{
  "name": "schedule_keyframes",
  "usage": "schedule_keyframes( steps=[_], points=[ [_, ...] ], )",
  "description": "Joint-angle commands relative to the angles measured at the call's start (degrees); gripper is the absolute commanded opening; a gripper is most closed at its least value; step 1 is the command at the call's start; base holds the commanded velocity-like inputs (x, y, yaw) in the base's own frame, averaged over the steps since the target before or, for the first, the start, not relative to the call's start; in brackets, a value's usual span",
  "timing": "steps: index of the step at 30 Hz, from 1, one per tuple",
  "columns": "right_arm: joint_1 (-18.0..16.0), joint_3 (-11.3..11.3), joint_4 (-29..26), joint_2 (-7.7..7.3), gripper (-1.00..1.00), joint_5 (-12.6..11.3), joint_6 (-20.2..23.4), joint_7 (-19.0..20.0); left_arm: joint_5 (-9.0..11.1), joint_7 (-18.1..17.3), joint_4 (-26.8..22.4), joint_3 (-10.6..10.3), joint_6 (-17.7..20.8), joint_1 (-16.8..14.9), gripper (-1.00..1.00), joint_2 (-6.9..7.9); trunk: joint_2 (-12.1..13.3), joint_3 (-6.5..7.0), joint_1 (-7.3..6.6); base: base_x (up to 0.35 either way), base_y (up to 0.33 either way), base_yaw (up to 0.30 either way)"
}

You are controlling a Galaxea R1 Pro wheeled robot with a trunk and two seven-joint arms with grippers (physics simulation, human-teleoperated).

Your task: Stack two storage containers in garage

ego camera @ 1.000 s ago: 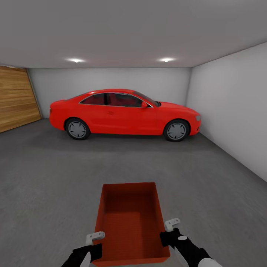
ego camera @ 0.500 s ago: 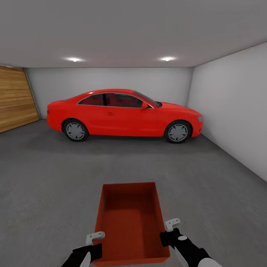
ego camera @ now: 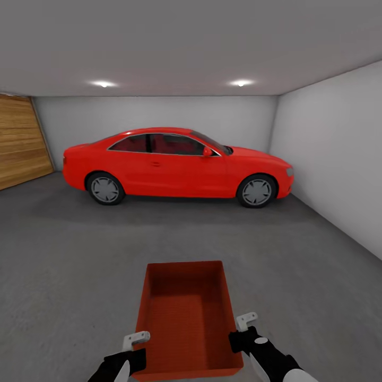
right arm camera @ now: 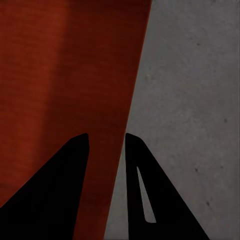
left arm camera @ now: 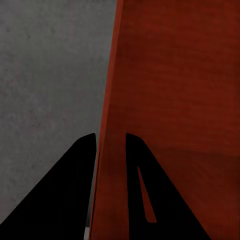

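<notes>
In the head view one red-orange open-top storage container (ego camera: 185, 318) is carried low in front of me, above the garage's dark grey concrete floor (ego camera: 74, 265). My left gripper (ego camera: 139, 344) is shut on its left long wall and my right gripper (ego camera: 240, 329) on its right long wall. Along the left wrist camera, the left gripper (left arm camera: 110, 137) pinches the thin red wall (left arm camera: 112, 100) between its black fingers. The right gripper (right arm camera: 106, 136) clamps the opposite wall (right arm camera: 120, 75) the same way. The container is empty. The other storage container is out of view.
A red car (ego camera: 175, 164) is parked side-on across the back of the garage. A wooden-plank door (ego camera: 21, 140) is at the left, and a plain white wall (ego camera: 339, 159) runs along the right. Open concrete lies between me and the car.
The whole head view has shifted a little, so the car now spreads slightly wider: the camera has moved. The container and both grippers keep their places in the picture.
</notes>
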Motion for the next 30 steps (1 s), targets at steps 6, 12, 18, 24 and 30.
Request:
schedule_keyframes(
  steps=[6, 12, 18, 24, 30],
  points=[
    [-0.02, 0.14, -0.28, 2.18, -1.0, -0.05, -0.33, 1.84, -0.46, 0.66, 0.06, 0.05, 0.44, 0.05, -1.0, -0.05, -0.04, -0.02, 0.05, 0.324, 0.0, 0.0],
    [-0.02, 0.12, -0.34, 2.19, -1.0, -0.11, -0.33, 1.84, -0.46, 0.66, 0.06, 0.05, 0.44, 0.05, -1.0, -0.12, -0.04, -0.02, 0.05, 0.324, 0.0, 0.0],
    [-0.02, 0.1, -0.36, 2.18, -1.0, -0.07, -0.33, 1.84, -0.46, 0.66, 0.06, 0.05, 0.44, 0.05, -1.0, -0.05, -0.04, -0.02, 0.05, 0.324, 0.0, 0.0],
    [-0.02, 0.14, -0.35, 2.18, -1.0, -0.1, -0.32, 1.81, -0.46, 0.66, 0.06, 0.05, 0.44, 0.05, -1.0, -0.11, -0.04, -0.02, 0.05, 0.253, 0.0, 0.0],
    [-0.02, 0.14, -0.36, 2.18, -1.0, -0.08, -0.33, 1.84, -0.46, 0.66, 0.06, 0.05, 0.45, 0.05, -1.0, -0.12, -0.04, -0.02, 0.05, 0.017, 0.0, 0.0]
  ],
)
